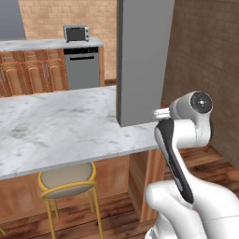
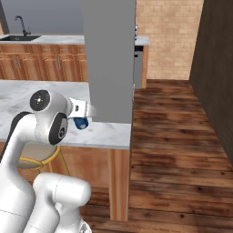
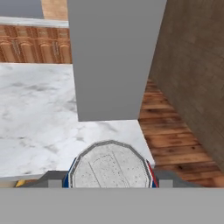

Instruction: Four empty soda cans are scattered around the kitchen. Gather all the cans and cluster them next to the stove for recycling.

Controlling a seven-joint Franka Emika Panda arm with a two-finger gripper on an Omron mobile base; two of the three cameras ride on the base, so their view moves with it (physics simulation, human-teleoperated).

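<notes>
While poised above the marble island counter (image 1: 56, 126), just beside the grey pillar (image 1: 142, 60), grips a blue soda can (image 2: 81, 123) between the two fingers, jaws part-way closed on its sides. Seen from the hand camera: silver can top (image 3: 109, 165) large and close, flanked by a dark fingertip (image 3: 52, 178) left and another right, blue showing at the can's left edge and a red stripe at its right, gripper (image 3: 109, 180) centred on it. From the right base camera: can held near the counter's corner by the pillar's foot, whether lifted off the marble or touching it cannot tell. Behind the island: wooden cabinets (image 1: 28, 70), steel dishwasher (image 1: 83, 67), toaster oven (image 1: 76, 33) on the far worktop, sink tap (image 2: 20, 25) at far left in the right base view. Under the island's overhang: yellow-framed stool (image 1: 67, 184). Beyond the pillar: wooden floor (image 2: 168, 136) and dark brick wall (image 1: 205, 65).
</notes>
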